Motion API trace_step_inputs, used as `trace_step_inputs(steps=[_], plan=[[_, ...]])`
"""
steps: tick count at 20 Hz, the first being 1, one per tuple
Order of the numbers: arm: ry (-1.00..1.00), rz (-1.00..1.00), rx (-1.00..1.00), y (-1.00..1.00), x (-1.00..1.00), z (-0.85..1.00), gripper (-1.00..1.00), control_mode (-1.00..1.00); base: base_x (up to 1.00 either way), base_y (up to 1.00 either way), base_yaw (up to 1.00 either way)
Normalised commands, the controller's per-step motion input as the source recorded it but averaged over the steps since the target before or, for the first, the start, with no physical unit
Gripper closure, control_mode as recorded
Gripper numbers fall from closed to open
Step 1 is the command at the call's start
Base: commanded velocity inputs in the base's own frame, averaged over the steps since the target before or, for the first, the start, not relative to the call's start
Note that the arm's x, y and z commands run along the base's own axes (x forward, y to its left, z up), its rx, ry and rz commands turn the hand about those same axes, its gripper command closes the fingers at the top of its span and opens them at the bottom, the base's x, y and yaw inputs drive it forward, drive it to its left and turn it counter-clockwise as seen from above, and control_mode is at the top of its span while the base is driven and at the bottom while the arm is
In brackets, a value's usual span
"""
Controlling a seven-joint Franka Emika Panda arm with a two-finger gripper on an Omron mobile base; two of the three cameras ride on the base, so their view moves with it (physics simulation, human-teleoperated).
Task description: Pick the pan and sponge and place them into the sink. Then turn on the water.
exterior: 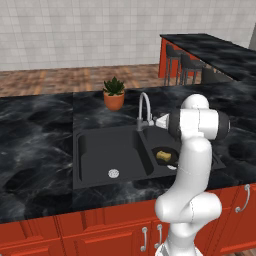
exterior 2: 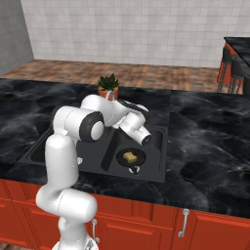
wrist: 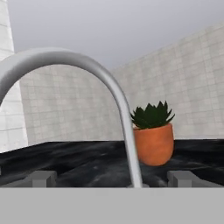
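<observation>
Black marble table [exterior: 35,130], sink [exterior: 100,150] set in it; pan [exterior 2: 131,157] sits in the right basin with the sponge [exterior 2: 129,156] lying in it. Faucet [exterior: 144,107] next: rigid, slick metal, so probably push the base lever, don't pinch the spout. Hand [exterior 2: 146,140] at the faucet base, jaws fully apart, holding nothing

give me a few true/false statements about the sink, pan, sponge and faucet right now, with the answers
1. The sponge lies inside the pan. True.
2. The pan sits on the counter beside the sink. False: it is in one of the sink's basins.
3. Water is streaming from the faucet. False: no stream shows.
4. An orange plant pot stands behind the faucet. True.
5. The other basin holds a plate. False: only its drain shows.
</observation>
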Motion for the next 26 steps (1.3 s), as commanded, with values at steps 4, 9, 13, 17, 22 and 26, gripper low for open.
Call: trace_step_inputs(steps=[4, 9, 13, 17, 22, 26], plan=[[0.00, -0.03, 0.00, 0.14, 0.26, -0.10, -1.00, -1.00, 0.00, 0.00, 0.00], [0.00, -0.02, 0.00, 0.07, 0.25, -0.13, -1.00, -1.00, 0.00, 0.00, 0.00], [0.00, -0.02, 0.00, -0.10, 0.20, -0.19, -1.00, -1.00, 0.00, 0.00, 0.00], [0.00, -0.02, 0.00, -0.12, 0.21, -0.15, -1.00, -1.00, 0.00, 0.00, 0.00], [0.00, -0.02, 0.00, -0.09, 0.22, -0.09, -1.00, -1.00, 0.00, 0.00, 0.00], [0.00, -0.02, 0.00, 0.00, 0.22, -0.06, -1.00, -1.00, 0.00, 0.00, 0.00]])
